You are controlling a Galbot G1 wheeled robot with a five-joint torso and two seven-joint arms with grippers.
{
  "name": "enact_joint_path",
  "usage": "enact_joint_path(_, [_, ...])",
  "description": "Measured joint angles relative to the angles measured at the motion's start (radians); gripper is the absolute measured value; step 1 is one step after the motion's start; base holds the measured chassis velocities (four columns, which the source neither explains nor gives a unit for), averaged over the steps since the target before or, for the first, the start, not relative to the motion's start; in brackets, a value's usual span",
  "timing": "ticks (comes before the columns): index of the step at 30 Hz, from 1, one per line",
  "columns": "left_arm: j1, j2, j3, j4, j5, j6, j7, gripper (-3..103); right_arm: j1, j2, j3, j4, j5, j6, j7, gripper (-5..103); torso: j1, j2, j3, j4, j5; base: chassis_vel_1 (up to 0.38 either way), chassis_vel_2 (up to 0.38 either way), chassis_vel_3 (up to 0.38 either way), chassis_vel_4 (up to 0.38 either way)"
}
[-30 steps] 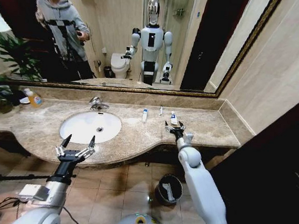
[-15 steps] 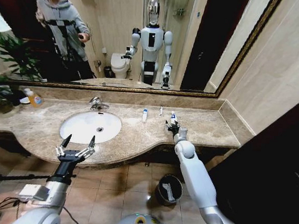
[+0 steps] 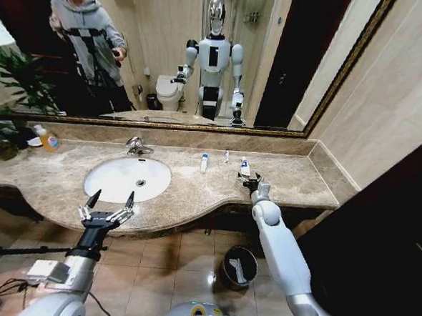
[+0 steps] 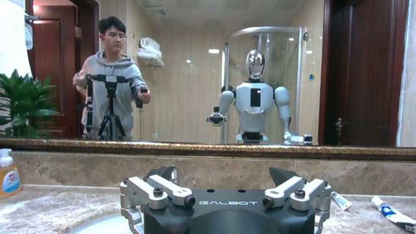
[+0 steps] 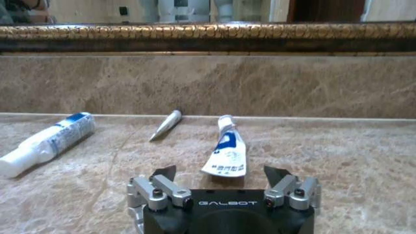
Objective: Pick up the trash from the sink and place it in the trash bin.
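The white oval sink (image 3: 103, 185) sits in the marble counter. To its right lie three pieces of trash: a white tube with blue marks (image 3: 204, 162) (image 5: 48, 143), a thin white stick-like piece (image 3: 226, 156) (image 5: 165, 125), and a flattened white tube (image 3: 245, 167) (image 5: 226, 154). My right gripper (image 3: 250, 180) (image 5: 221, 175) is open, low over the counter, just short of the flattened tube's near end. In front of the sink, my left gripper (image 3: 108, 205) (image 4: 223, 176) hangs open and holds nothing. Down on the floor under the counter is the dark round trash bin (image 3: 238, 266).
A chrome faucet (image 3: 135, 146) stands behind the basin. An orange-yellow soap bottle (image 3: 49, 140) (image 4: 8, 171) is at the counter's far left, beside a plant (image 3: 15, 81). The mirror and backsplash close off the back. The counter ends at a wall on the right.
My right arm has shifted a little, bringing its gripper slightly right and closer to the flattened tube. The left arm has not moved.
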Motion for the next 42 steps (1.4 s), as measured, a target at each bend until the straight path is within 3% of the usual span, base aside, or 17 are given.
enact_joint_path(2, [0.0,0.0,0.0,0.0,0.0,0.0,0.0,100,-0.001,0.001,-0.001,0.001,0.001,-0.001,-0.001,90,0.0,0.0,0.0,0.0,0.0,0.0,0.0,0.0,0.0])
enact_joint_path(5, [0.0,0.0,0.0,0.0,0.0,0.0,0.0,100,0.002,0.003,-0.005,0.001,0.008,-0.002,-0.002,82,0.0,0.0,0.0,0.0,0.0,0.0,0.0,0.0,0.0])
enact_joint_path(8, [0.0,0.0,0.0,0.0,0.0,0.0,0.0,100,0.018,0.009,-0.007,-0.013,0.018,-0.004,-0.001,65,0.0,0.0,0.0,0.0,0.0,0.0,0.0,0.0,0.0])
enact_joint_path(10, [0.0,0.0,0.0,0.0,0.0,0.0,0.0,100,0.02,0.01,-0.007,-0.016,0.02,-0.005,0.0,65,0.0,0.0,0.0,0.0,-0.0001,0.0,0.0,0.0,0.0])
enact_joint_path(17, [0.0,0.0,0.0,0.0,0.0,0.0,0.0,100,0.036,0.016,-0.007,-0.046,0.026,-0.003,0.0,32,0.0,0.0,0.0,0.0,0.0,0.0,0.0,0.0,0.0])
enact_joint_path(19, [0.0,0.0,0.0,0.0,0.0,0.0,0.0,100,0.036,0.016,-0.006,-0.049,0.026,-0.001,-0.001,32,0.0,0.0,0.0,0.0,-0.0001,0.0,0.0,0.0,0.0])
enact_joint_path(21, [0.0,0.0,0.0,0.0,0.0,0.0,0.0,100,0.036,0.015,-0.006,-0.05,0.027,0.005,-0.001,21,0.0,0.0,0.0,0.0,0.0,0.0,0.0,0.0,0.0])
enact_joint_path(22, [0.0,0.0,0.0,0.0,0.0,0.0,0.0,100,0.036,0.015,-0.006,-0.05,0.027,0.005,-0.001,21,0.0,0.0,0.0,0.0,0.0,0.0,0.0,0.0,0.0])
enact_joint_path(24, [0.0,0.0,0.0,0.0,0.0,0.0,0.0,100,0.035,0.01,-0.004,-0.05,0.029,0.015,-0.001,5,0.0,0.0,0.0,0.0,0.0,0.0,0.0,0.0,0.0])
enact_joint_path(35, [0.0,0.0,0.0,0.0,0.0,0.0,0.0,100,0.03,0.003,0.001,-0.025,0.051,0.036,0.003,-3,0.0,0.0,0.0,0.0,0.0,0.0,0.0,0.0,0.0])
enact_joint_path(36, [0.0,0.0,0.0,0.0,0.0,0.0,0.0,100,0.032,0.005,0.002,-0.025,0.053,0.036,0.005,7,0.0,0.0,0.0,0.0,0.0,0.0,0.0,0.0,0.0])
enact_joint_path(38, [0.0,0.0,0.0,0.0,0.0,0.0,0.0,100,0.034,0.005,0.003,-0.026,0.054,0.036,0.005,7,0.0,0.0,0.0,0.0,0.0,0.0,0.0,0.0,0.0])
enact_joint_path(41, [0.0,0.0,0.0,0.0,0.0,0.0,0.0,100,0.045,0.006,0.006,-0.043,0.054,0.036,0.006,22,0.0,0.0,0.0,0.0,0.0,0.0,0.0,0.0,0.0])
enact_joint_path(42, [0.0,0.0,0.0,0.0,0.0,0.0,0.0,100,0.045,0.006,0.006,-0.043,0.054,0.036,0.006,22,0.0,0.0,0.0,0.0,0.0,0.0,0.0,0.0,0.0])
